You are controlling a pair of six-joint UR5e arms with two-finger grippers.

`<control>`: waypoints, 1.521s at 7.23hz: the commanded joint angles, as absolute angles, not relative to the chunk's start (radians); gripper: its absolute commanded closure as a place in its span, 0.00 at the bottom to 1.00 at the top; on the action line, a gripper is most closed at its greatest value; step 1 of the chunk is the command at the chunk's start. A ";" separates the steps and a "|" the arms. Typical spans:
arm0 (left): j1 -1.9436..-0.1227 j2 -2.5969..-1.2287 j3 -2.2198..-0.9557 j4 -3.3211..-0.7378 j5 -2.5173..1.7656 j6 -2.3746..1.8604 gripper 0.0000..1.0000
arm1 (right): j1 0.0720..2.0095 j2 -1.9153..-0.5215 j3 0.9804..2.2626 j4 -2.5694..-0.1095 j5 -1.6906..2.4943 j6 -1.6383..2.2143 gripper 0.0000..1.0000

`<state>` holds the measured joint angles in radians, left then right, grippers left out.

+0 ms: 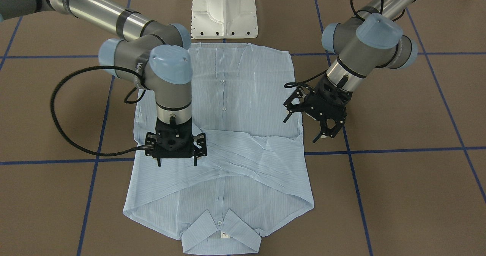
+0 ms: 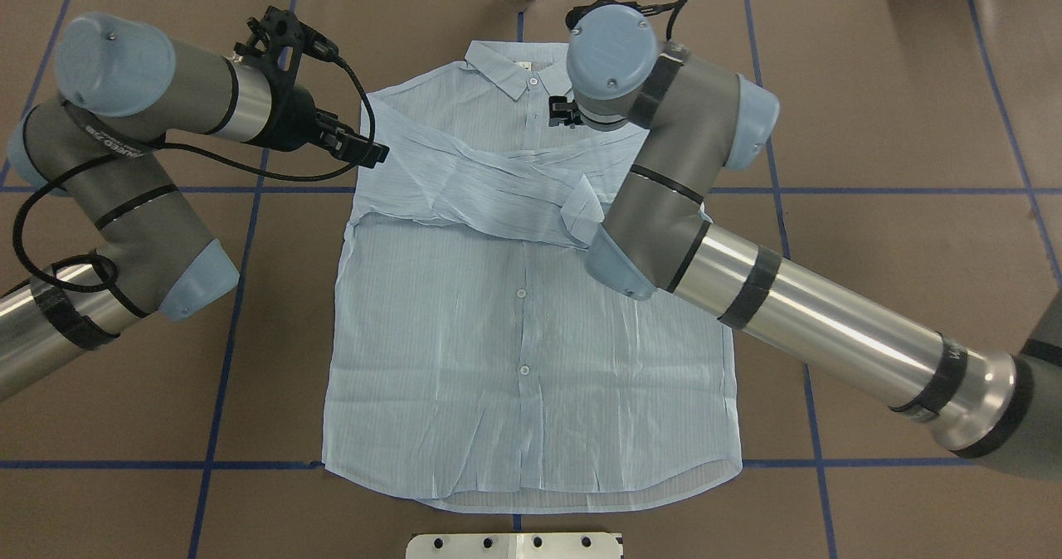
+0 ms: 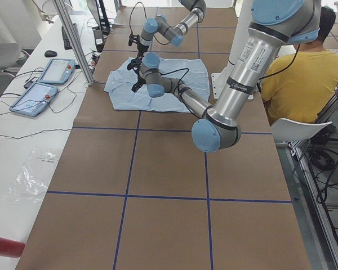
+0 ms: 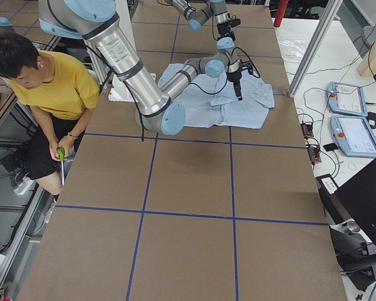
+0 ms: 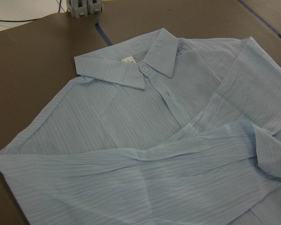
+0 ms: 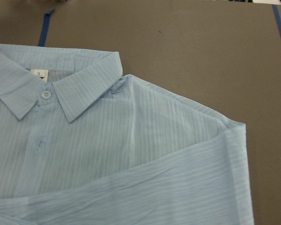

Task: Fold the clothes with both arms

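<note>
Pale-blue shirt (image 2: 514, 335) flat and front-up in middle of brown table (image 2: 871, 86), sleeves (image 2: 498, 202) crossed over chest, right tool (image 1: 177, 164) spread wide and empty, low over the crossed sleeves, left tool (image 1: 301, 130) also spread, holding nothing, beside shirt's left edge, collar (image 2: 502, 65) at far end from robot

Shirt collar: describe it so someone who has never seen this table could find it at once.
On the brown table lies one pale-blue shirt, buttons up, sleeves crossed over its chest. The collar sits at the end farthest from the white pedestal: two pointed flaps meeting at a button, unlike the rounded hem.
</note>
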<state>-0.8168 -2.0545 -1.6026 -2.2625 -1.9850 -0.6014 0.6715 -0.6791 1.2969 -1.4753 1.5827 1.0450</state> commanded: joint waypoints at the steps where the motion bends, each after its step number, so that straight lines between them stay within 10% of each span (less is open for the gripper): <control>1: -0.821 -2.045 -1.605 -2.264 -1.988 -0.603 0.00 | 0.588 -0.618 1.238 -1.567 1.482 1.042 0.00; 11: -0.818 -2.045 -1.606 -2.264 -1.987 -0.615 0.00 | 0.495 -0.623 1.232 -1.816 1.362 0.913 0.01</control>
<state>-0.8189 -2.0458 -1.6059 -2.2641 -1.9865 -0.6121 0.4942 -0.6203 1.2314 -1.8008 1.3681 0.9415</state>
